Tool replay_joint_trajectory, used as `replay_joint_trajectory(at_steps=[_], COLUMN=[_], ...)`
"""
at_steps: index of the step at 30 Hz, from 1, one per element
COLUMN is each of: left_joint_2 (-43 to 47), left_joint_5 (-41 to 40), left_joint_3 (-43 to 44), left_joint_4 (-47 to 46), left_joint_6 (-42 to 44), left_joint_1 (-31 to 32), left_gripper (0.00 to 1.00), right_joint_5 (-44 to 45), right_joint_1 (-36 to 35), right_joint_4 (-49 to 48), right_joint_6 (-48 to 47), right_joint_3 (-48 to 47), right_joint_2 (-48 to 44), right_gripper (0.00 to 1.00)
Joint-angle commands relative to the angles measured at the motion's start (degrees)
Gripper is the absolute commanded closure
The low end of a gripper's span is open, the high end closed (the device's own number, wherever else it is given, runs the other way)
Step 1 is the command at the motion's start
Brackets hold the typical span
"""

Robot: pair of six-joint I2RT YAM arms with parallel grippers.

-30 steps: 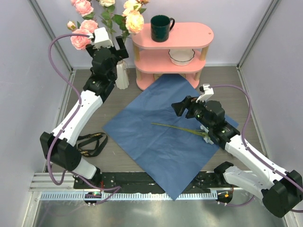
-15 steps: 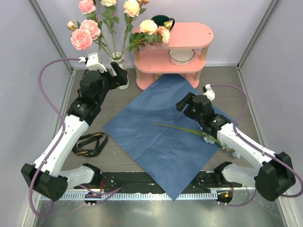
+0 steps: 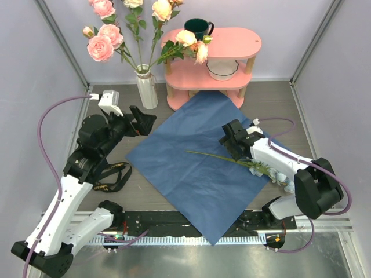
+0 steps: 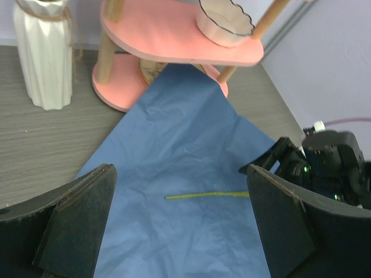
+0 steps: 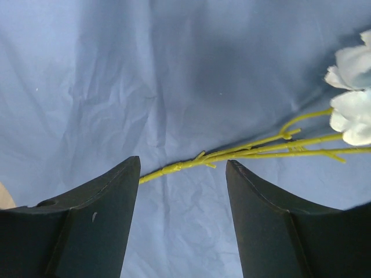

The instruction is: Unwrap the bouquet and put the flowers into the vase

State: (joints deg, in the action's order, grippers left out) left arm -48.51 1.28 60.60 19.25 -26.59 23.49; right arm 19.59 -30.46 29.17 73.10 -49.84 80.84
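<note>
The cream ribbed vase (image 3: 146,87) (image 4: 43,55) stands at the back left, holding pink, peach and cream roses (image 3: 110,40); some lean over the shelf. The blue paper sheet (image 3: 191,168) (image 4: 185,145) lies flat and unwrapped. On it lies one green-stemmed flower (image 3: 223,157) (image 5: 249,147) (image 4: 206,196) with pale blooms (image 3: 272,172) (image 5: 351,116) at its right end. My right gripper (image 3: 229,139) (image 5: 182,174) is open, low over that stem, one finger on each side. My left gripper (image 3: 142,120) (image 4: 181,179) is open and empty, by the sheet's left corner.
A pink three-tier shelf (image 3: 232,43) stands at the back, with a dark green mug (image 3: 197,27) on top and a white bowl (image 3: 222,68) (image 4: 223,23) on the middle tier. A black ribbon (image 3: 110,176) lies on the table left of the sheet.
My left arm has drawn back from the vase toward the near left, leaving the roses standing in it. My right gripper has come down onto the stem, its jaws somewhat narrower.
</note>
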Motion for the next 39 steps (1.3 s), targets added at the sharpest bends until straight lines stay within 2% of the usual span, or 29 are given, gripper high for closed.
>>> replay_joint_trajectory(at_steps=[1,6,9,14,28,39], left_joint_2=[1.93,-0.7,-2.54,-4.13,-5.28,-8.17], left_joint_5=[7.5,13.04,15.68,17.88,20.08,22.18], left_joint_3=[-2.5,-3.82,-4.35,-6.8,-9.8,-10.5], left_joint_4=[1.58,2.9,3.43,1.68,-0.79,-2.46], left_joint_6=[3.56,5.32,6.9,7.43,5.85,4.71], left_joint_1=[-0.28,-0.28,-0.28,-0.28,-0.19,-1.95], left_gripper=[0.01,0.02,0.02,0.03,0.05,0.07], right_joint_5=[4.75,6.68,8.09,6.77,7.48,7.83], right_joint_1=[-0.04,1.1,1.45,1.98,2.24,3.65], right_joint_4=[4.84,13.7,15.13,16.44,14.34,9.86], right_joint_6=[12.74,20.93,22.96,25.6,29.64,28.59], right_joint_3=[0.45,0.36,1.41,2.74,5.19,5.99], right_joint_2=[-1.74,-0.51,-0.24,-0.33,1.95,3.45], right_gripper=[0.34,0.37,0.38,0.48,0.49,0.57])
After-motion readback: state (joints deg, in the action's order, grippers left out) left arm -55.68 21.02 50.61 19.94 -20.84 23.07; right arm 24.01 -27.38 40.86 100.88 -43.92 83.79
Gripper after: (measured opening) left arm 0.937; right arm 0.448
